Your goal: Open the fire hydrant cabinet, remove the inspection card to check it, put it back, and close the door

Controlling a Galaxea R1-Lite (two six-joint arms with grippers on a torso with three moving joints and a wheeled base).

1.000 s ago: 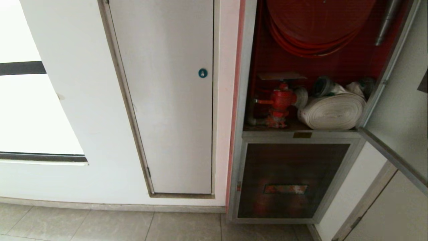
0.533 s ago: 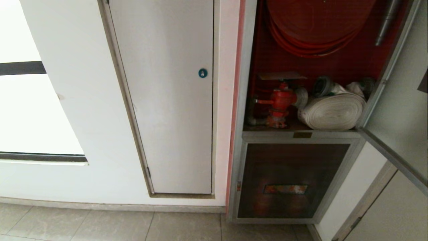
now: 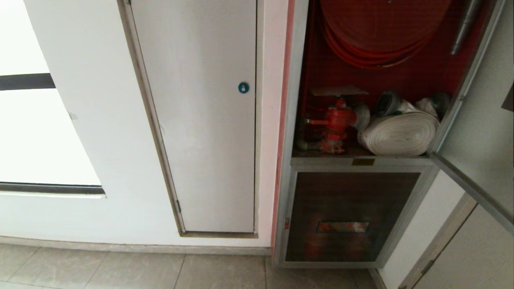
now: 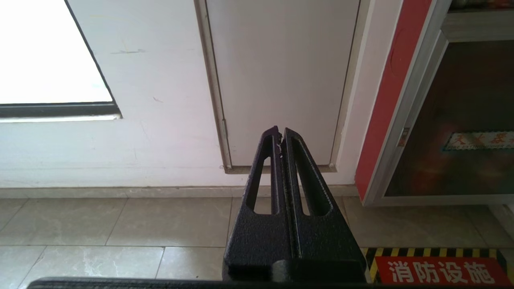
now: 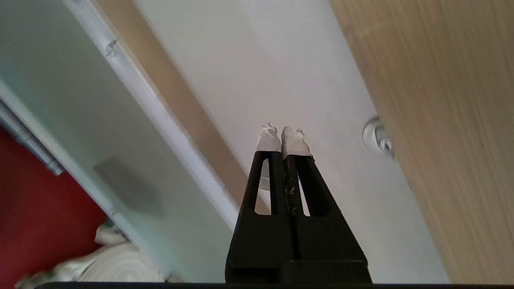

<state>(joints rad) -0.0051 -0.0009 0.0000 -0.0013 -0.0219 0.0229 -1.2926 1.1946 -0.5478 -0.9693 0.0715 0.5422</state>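
Note:
The fire hydrant cabinet (image 3: 295, 80) stands open and shows its red inside. A red hose reel (image 3: 381, 28) hangs over a red valve (image 3: 337, 120) and a white rolled hose (image 3: 397, 134). The tan inspection card (image 3: 339, 90) lies flat on top of the valve. The door (image 3: 478, 120) is swung out to the right. Neither arm shows in the head view. My right gripper (image 5: 281, 134) is shut and empty, its white-taped tips pointing at the wall past the door (image 5: 72, 120). My left gripper (image 4: 280, 132) is shut and empty, low over the floor.
A plain white panel (image 3: 200, 120) with a blue round lock (image 3: 243, 87) is left of the cabinet. A smaller dark glass panel (image 3: 349, 216) sits under the open compartment. A wooden door (image 5: 441, 100) with a round metal stop (image 5: 375, 134) is right of the right gripper.

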